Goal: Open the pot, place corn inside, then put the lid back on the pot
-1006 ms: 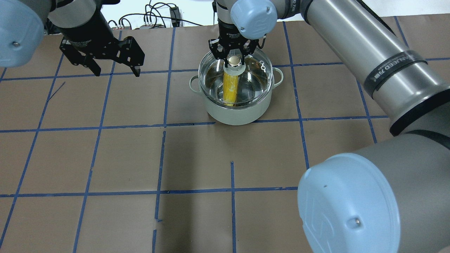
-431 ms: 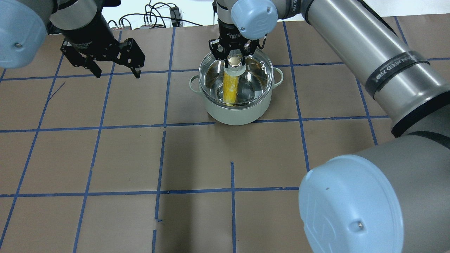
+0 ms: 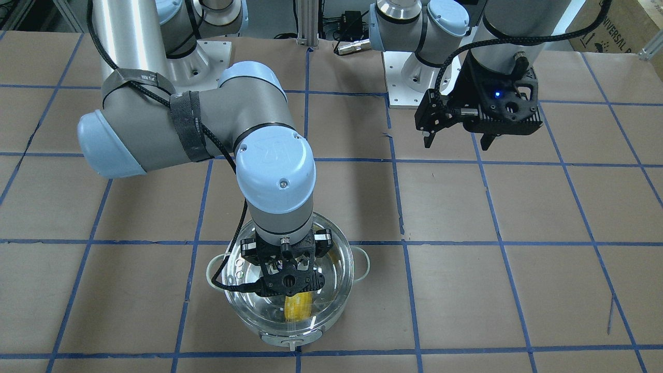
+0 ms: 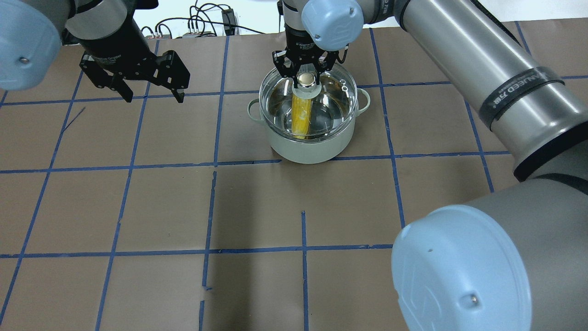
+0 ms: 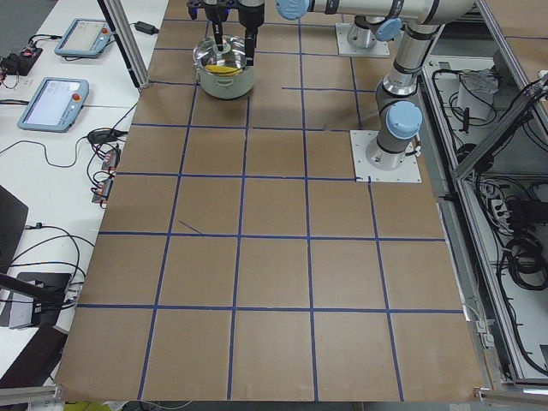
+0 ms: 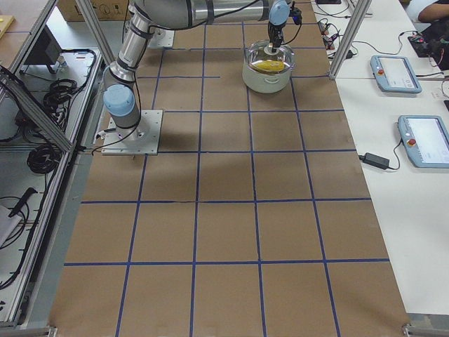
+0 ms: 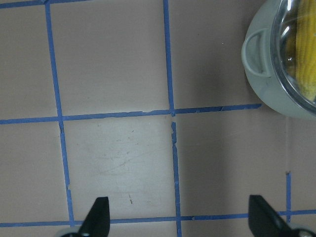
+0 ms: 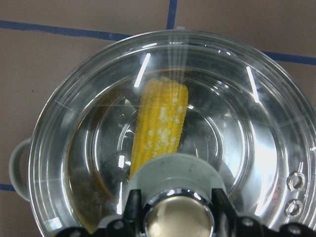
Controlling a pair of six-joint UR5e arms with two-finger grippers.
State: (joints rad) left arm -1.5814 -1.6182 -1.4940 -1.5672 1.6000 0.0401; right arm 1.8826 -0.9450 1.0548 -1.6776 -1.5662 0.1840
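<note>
The pale mint pot (image 4: 312,147) stands at the far middle of the table, with the yellow corn (image 4: 301,115) lying inside it. The clear glass lid (image 4: 335,99) sits over the pot's rim. My right gripper (image 4: 307,80) points straight down and is shut on the lid's knob. In the right wrist view its fingers (image 8: 132,205) flank the silver knob above the corn (image 8: 160,123) and the lid (image 8: 247,123). My left gripper (image 4: 153,95) is open and empty, above the table well to the left of the pot. The left wrist view shows the pot (image 7: 261,74) at the upper right.
The table is brown paper with a blue tape grid (image 4: 213,163). Cables and a power box (image 4: 227,18) lie beyond the far edge. My right arm's elbow (image 4: 459,266) fills the near right of the overhead view.
Almost nothing. My right gripper stays on the knob with the lid over the pot. My left gripper has shifted very slightly.
</note>
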